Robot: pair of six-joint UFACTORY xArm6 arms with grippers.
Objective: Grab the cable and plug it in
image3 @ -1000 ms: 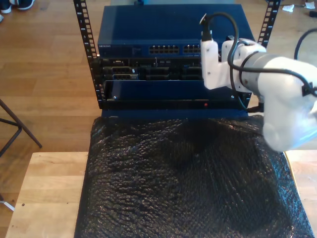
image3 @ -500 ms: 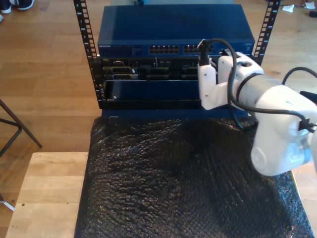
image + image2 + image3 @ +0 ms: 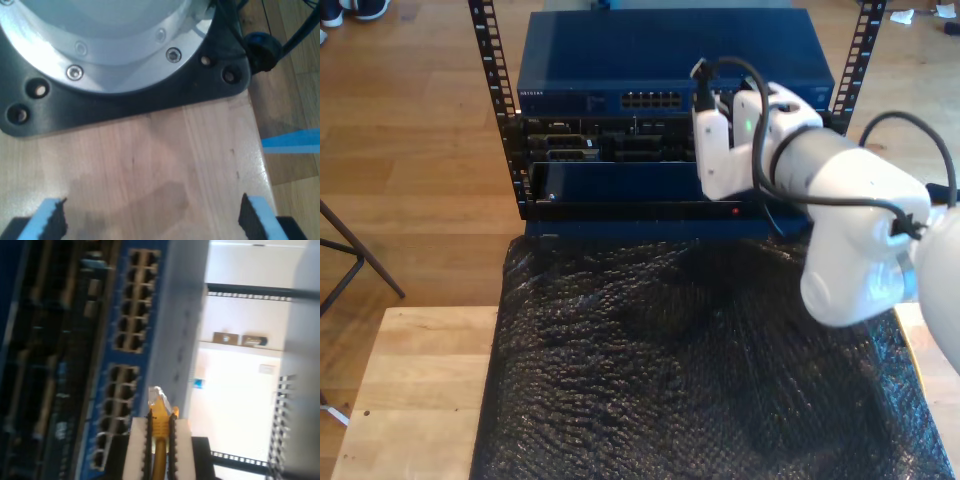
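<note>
My second gripper is clamped on the cable, its two pale pads pressed against either side of the yellow-orange line, with the small clear plug jutting free past the pads and pointing at the blue switch. In the second wrist view the plug tip sits close to the rows of sockets on the switch face, though whether it touches cannot be told. The exterior view gives the wider picture: the white arm reaches in from the exterior view's right, its wrist held in front of the switch mounted in the rack, covering part of the port row; the cable itself is hidden behind the wrist there. Below the rack, black bubble wrap covers the wooden table. My first gripper stands with its jaws spread wide and nothing between them, the black, light blue-backed fingertips hanging over bare light wood. The first wrist view also takes in a black mounting plate bolted under a round silver base that sits on the wood, and a strip of blue tape on the floor beyond the table's edge.
</note>
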